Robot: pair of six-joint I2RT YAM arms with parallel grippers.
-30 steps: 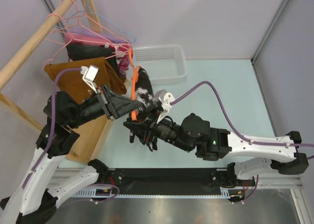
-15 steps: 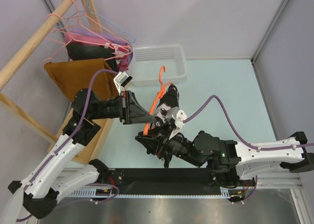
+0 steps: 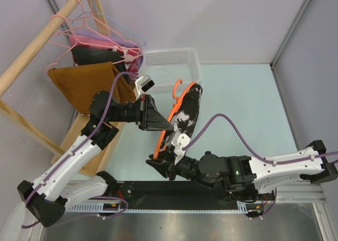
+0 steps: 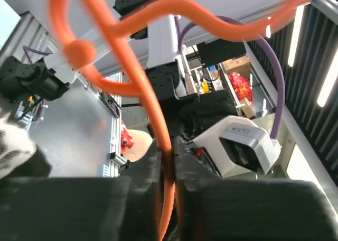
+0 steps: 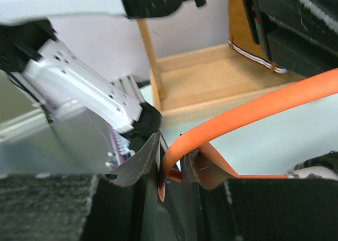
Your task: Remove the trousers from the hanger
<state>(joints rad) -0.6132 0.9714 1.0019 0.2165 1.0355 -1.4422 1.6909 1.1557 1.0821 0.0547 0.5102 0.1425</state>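
The black trousers carry a white blotchy print and are draped, folded, over an orange hanger. They sit up off the pale bench, slanting from near the basket down toward the arms. The left fingers are pinched narrow on the hanger's thin rod, about midway along it (the left wrist view shows the rod squeezed tight between them). The right fingers grip the hanger's lower end, and the right wrist view shows the orange bar caught between them. A scrap of the print shows at the left edge of the left wrist view.

The rust-brown trousers are plain and hang folded on the wooden rail at the left, beside a dark garment on pink wire hangers. I cannot make out a button on them.

A white slotted basket stands at the back of the bench, just beyond the orange hook, with only its own slotted floor showing inside.
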